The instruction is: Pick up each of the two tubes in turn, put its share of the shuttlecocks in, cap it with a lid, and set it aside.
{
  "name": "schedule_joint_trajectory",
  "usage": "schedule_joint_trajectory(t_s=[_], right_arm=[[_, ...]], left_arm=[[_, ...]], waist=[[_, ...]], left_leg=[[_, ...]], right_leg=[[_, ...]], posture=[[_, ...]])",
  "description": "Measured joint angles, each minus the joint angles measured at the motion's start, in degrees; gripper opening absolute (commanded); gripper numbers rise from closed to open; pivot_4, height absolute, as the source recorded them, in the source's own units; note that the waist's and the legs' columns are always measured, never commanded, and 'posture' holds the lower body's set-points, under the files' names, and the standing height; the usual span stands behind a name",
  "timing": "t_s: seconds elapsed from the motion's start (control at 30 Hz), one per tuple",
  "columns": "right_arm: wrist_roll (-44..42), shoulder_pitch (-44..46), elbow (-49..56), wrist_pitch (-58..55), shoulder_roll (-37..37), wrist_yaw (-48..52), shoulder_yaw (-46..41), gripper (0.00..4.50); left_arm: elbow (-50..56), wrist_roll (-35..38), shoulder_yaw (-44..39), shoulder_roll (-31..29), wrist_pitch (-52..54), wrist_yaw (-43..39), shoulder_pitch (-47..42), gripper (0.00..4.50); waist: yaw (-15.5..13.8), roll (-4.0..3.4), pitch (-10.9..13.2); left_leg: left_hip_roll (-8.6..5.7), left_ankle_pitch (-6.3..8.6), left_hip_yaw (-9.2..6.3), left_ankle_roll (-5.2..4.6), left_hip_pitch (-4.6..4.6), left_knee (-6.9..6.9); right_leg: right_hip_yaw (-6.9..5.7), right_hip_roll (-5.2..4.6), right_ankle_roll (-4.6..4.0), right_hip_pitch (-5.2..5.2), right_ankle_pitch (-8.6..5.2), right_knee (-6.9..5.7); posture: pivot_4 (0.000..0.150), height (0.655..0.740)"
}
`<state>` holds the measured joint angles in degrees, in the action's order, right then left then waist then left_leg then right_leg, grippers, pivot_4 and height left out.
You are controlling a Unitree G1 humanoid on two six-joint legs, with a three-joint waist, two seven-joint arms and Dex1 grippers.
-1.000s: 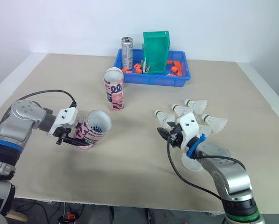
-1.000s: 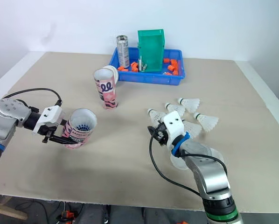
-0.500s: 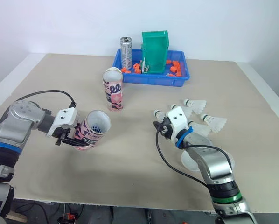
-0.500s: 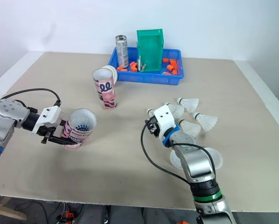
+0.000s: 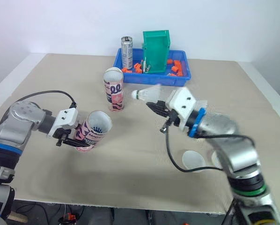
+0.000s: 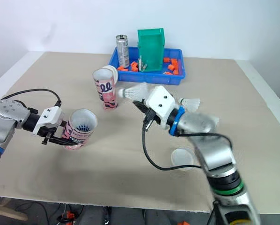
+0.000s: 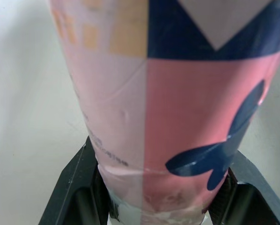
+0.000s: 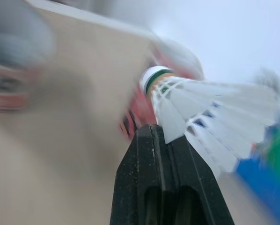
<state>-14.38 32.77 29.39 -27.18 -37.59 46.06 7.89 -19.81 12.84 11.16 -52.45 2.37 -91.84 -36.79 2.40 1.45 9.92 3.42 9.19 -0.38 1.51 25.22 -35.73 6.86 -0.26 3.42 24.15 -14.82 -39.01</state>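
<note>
My left gripper (image 5: 77, 139) is shut on a pink patterned tube (image 5: 92, 131) near its base, holding it tilted low over the table with its open mouth (image 5: 99, 122) facing right. In the left wrist view the tube (image 7: 177, 93) sits between both black fingers (image 7: 77, 187). My right gripper (image 5: 156, 107) is raised above the table middle, shut on a white shuttlecock (image 5: 147, 94) by its skirt, cork pointing left. A second pink tube (image 5: 114, 89) stands upright just left of it. Another shuttlecock (image 6: 191, 102) lies behind my right arm. A clear lid (image 5: 193, 160) lies on the table below that arm.
A blue tray (image 5: 151, 80) at the back holds a green bin (image 5: 156, 51), a metal can (image 5: 127, 52) and small orange parts. The tan table (image 5: 130, 173) ends close in front of me.
My right gripper has lifted one shuttlecock off the pile and carried it up and to the left, towards the tubes. The left arm and its tube have stayed put.
</note>
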Motion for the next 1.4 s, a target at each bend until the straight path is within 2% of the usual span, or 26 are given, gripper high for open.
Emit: schedule_joint_trajectory(t_s=[0.1, 0.23, 0.4, 0.53, 0.73, 0.83, 0.93, 0.97, 1.0, 1.07, 1.2, 1.27, 1.37, 1.4], right_arm=[[-2.93, 1.76, 0.75, 4.28, -3.90, 9.65, 0.83, 0.02], [-4.37, 6.56, -0.55, 7.44, -3.08, 17.04, 5.56, 0.02], [2.15, 14.99, -13.15, 13.61, 2.68, 18.53, 12.03, 0.02], [5.23, 18.00, -20.73, 17.48, 6.57, 19.11, 14.46, 0.02], [5.67, 19.84, -23.23, 20.02, 8.79, 22.86, 15.03, 0.02], [4.17, 20.17, -23.53, 16.00, 10.35, 25.88, 16.86, 0.92], [2.45, 21.76, -23.53, 11.70, 11.82, 26.69, 16.91, 2.31], [1.97, 22.49, -23.48, 10.80, 12.05, 26.75, 16.78, 2.55], [0.86, 23.20, -23.39, 9.26, 12.49, 26.78, 16.33, 3.13], [-4.50, 23.65, -21.92, 3.01, 12.56, 26.71, 13.03, 3.13], [-10.22, 20.71, -18.09, -2.64, 9.37, 25.04, 5.98, 3.13], [-12.50, 14.64, -14.88, -6.22, 5.81, 21.45, -0.72, 3.13], [-13.42, -0.24, -9.80, -10.68, 1.05, 13.29, -12.04, 3.13], [-13.41, -0.97, -9.53, -10.88, 0.87, 12.90, -12.64, 3.13]], left_arm=[[-0.32, -0.33, -0.03, 0.27, -0.03, -0.30, -0.22, 2.21], [-0.93, -0.76, -0.49, 0.98, -0.10, -0.37, -0.31, 2.21], [-0.73, -1.17, -1.11, 1.63, -0.02, -0.04, -0.07, 2.21], [0.67, -1.14, -2.17, 1.59, 0.49, -0.05, 1.02, 2.21], [2.42, -1.16, -3.24, 1.39, 1.54, 0.14, 2.24, 2.21], [2.51, -1.22, -3.41, 1.35, 1.88, 0.16, 2.33, 2.21], [2.56, -1.28, -3.48, 1.35, 1.90, 0.17, 2.34, 2.21], [2.56, -1.30, -3.48, 1.35, 1.90, 0.17, 2.34, 2.21], [2.57, -1.33, -3.48, 1.36, 1.90, 0.18, 2.33, 2.21], [2.70, -1.37, -3.48, 1.44, 1.89, 0.19, 2.27, 2.21], [3.14, -1.35, -3.47, 1.66, 1.96, 0.31, 2.36, 2.21], [3.71, -1.27, -3.74, 1.74, 2.20, 0.37, 2.80, 2.21], [4.47, -1.08, -4.27, 1.76, 2.56, 0.28, 3.57, 2.21], [4.62, -1.08, -4.27, 1.75, 2.54, 0.26, 3.59, 2.21]], waist=[[0.04, -0.01, 0.00], [0.05, -0.03, 0.01], [-0.03, -0.02, 0.00], [-0.06, -0.02, 0.00], [-0.19, -0.03, 0.00], [-0.17, -0.03, 0.00], [-0.17, -0.05, 0.02], [-0.16, -0.05, 0.02], [-0.16, -0.04, 0.02], [-0.27, -0.04, 0.01], [-0.59, -0.01, -0.01], [-0.76, 0.03, -0.03], [-0.97, 0.01, -0.02], [-0.97, 0.00, -0.02]], left_leg=[[0.00, 0.01, 0.01, 0.00, -0.02, 0.01], [0.01, 0.00, 0.00, 0.00, -0.06, -0.06], [0.01, -0.01, 0.05, -0.01, -0.03, -0.27], [0.00, -0.01, 0.08, -0.01, 0.03, -0.18], [0.01, 0.00, 0.02, 0.00, 0.02, 0.03], [0.04, 0.00, 0.01, 0.00, 0.00, 0.05], [0.04, 0.00, 0.00, 0.00, 0.01, 0.04], [0.04, 0.00, 0.00, 0.00, 0.00, 0.03], [0.05, 0.00, 0.00, 0.00, 0.00, 0.03], [0.05, 0.00, -0.04, 0.00, 0.01, 0.03], [0.02, 0.02, -0.12, 0.03, 0.04, 0.04], [0.01, 0.06, -0.13, 0.09, 0.04, 0.05], [0.01, 0.12, -0.14, 0.17, 0.05, 0.15], [0.01, 0.12, -0.15, 0.16, 0.05, 0.17]], right_leg=[[0.00, 0.00, -0.01, 0.01, -0.02, -0.01], [-0.02, 0.01, -0.03, -0.01, 0.03, -0.04], [-0.02, -0.04, -0.02, -0.06, 0.12, -0.03], [-0.01, -0.06, -0.01, -0.01, 0.06, -0.03], [-0.09, -0.03, 0.01, 0.03, 0.04, -0.04], [-0.13, -0.02, -0.01, 0.03, 0.03, -0.06], [-0.14, -0.03, -0.08, 0.04, 0.00, -0.07], [-0.15, -0.03, -0.10, 0.04, -0.02, -0.07], [-0.17, -0.03, -0.12, 0.03, -0.03, -0.07], [-0.20, -0.03, -0.13, 0.01, -0.03, -0.06], [-0.23, -0.05, -0.14, -0.05, -0.02, -0.05], [-0.25, -0.05, -0.15, -0.06, -0.04, -0.05], [-0.32, -0.06, -0.16, -0.01, -0.07, -0.06], [-0.32, -0.06, -0.17, -0.01, -0.08, -0.06]], posture=[[0.150, 0.7362], [0.150, 0.7362], [0.150, 0.7362], [0.150, 0.7362], [0.150, 0.7362], [0.150, 0.7362], [0.150, 0.7362], [0.150, 0.7362], [0.150, 0.7362], [0.150, 0.7362], [0.150, 0.7362], [0.150, 0.7362], [0.150, 0.7362], [0.150, 0.7362]])
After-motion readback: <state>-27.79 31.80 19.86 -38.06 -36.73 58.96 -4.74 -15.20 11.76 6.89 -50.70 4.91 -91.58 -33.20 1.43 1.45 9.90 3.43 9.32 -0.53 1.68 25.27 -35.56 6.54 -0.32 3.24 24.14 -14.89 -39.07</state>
